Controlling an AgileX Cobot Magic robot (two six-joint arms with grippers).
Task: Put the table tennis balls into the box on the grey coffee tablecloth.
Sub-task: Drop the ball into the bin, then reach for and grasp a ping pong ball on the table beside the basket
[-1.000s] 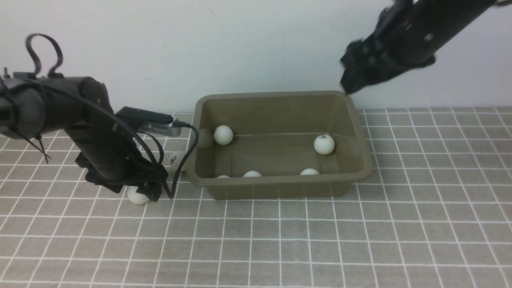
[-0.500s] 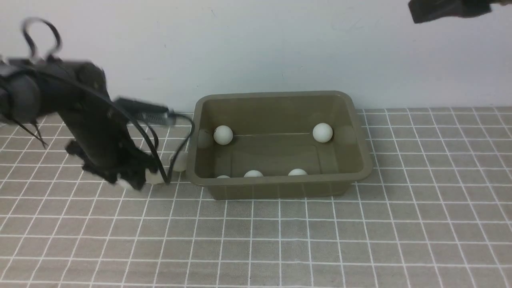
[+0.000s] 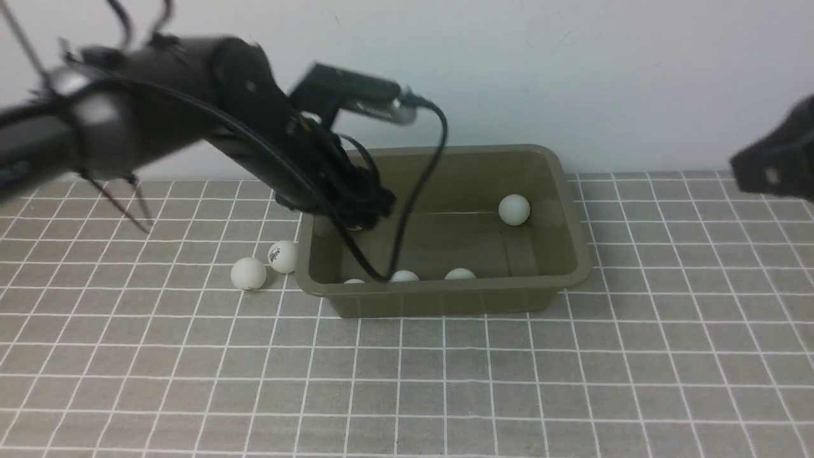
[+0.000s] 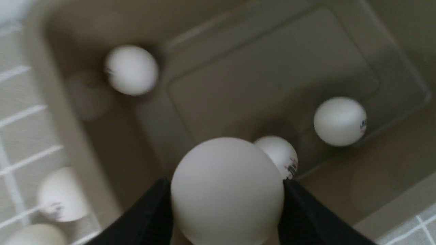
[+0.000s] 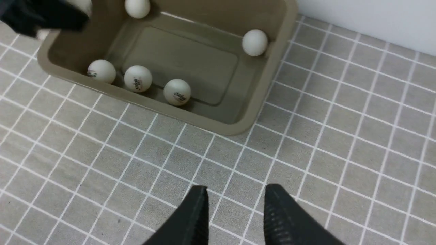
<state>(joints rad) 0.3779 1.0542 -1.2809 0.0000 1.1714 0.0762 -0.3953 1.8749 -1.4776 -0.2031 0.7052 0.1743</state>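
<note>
Olive-green box (image 3: 445, 299) | grey-brown tablecloth (image 3: 483, 381), grid of thin white lines | white table tennis balls (image 5: 177, 92), some with dark-and-red printed logo | black left gripper (image 4: 227, 204) | black right gripper (image 5: 236, 200) | pale bluish-white wall (image 3: 483, 70)

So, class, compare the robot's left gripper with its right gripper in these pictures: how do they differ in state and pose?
The left gripper is closed on a ball; the right gripper stands open with nothing between its fingertips. The left gripper is over the box, whereas the right gripper is off to the box's right. Both grippers have dark fingers and are raised above the tablecloth.
</note>
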